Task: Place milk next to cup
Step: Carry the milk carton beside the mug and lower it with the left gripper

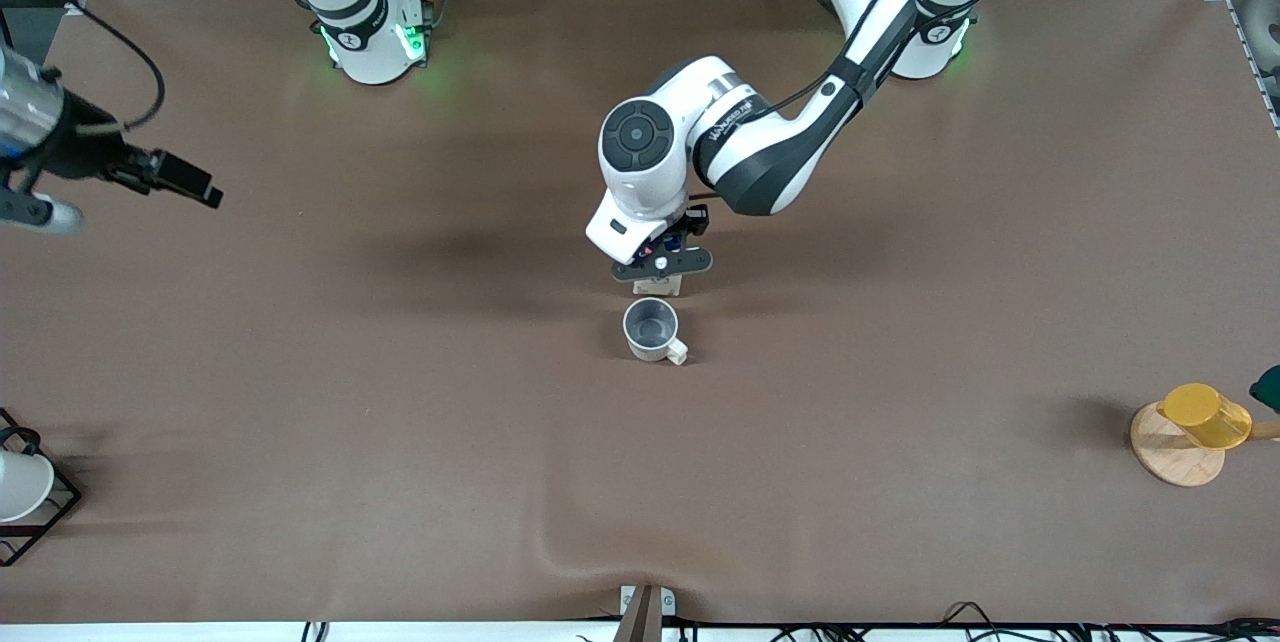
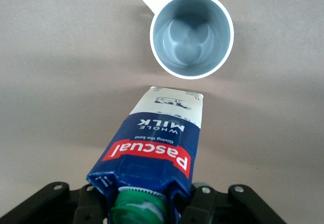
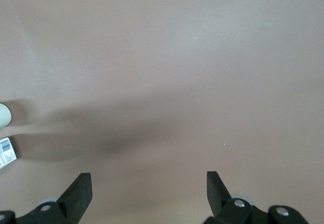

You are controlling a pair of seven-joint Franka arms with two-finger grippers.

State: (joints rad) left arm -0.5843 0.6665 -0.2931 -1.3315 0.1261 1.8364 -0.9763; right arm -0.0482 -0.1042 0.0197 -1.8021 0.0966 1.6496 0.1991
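Observation:
The milk is a dark-blue carton with a green cap, a red label band and whitish lower sides. My left gripper is shut on its top and holds it upright. In the front view only the carton's pale base shows under the left gripper, at the table's middle. The cup, a cream-white mug with a grey inside and a stubby handle, stands just nearer to the front camera than that base. A narrow gap separates carton and cup. My right gripper moves open over bare table at the right arm's end.
A yellow cup hangs on a wooden mug stand at the left arm's end of the table. A black wire rack with a white cup stands at the right arm's end. The brown cloth has a fold near the front edge.

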